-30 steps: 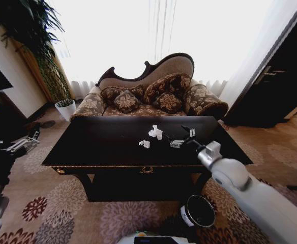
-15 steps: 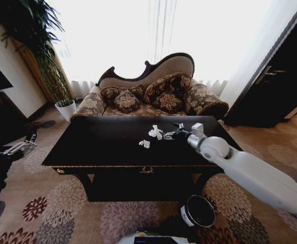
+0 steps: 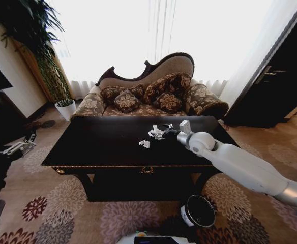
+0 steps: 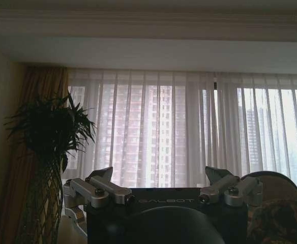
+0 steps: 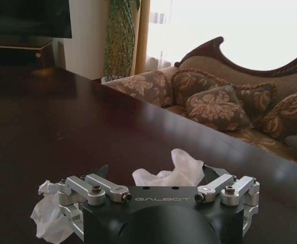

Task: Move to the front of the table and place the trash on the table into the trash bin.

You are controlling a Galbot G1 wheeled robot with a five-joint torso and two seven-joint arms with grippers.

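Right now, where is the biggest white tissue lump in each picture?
Head view: tissue lump mid-table, just ahead of the right tool.
Right wrist view: tissue lump between the open tool's fingers.
Left wrist view: faces the curtained window instead.
Shared landmark: the lattice-trunk plant.

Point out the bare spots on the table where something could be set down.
The table is bare across its left half, up to the small tissue lump, and along the front edge. It is crowded right of centre, where the right gripper meets the larger tissue.
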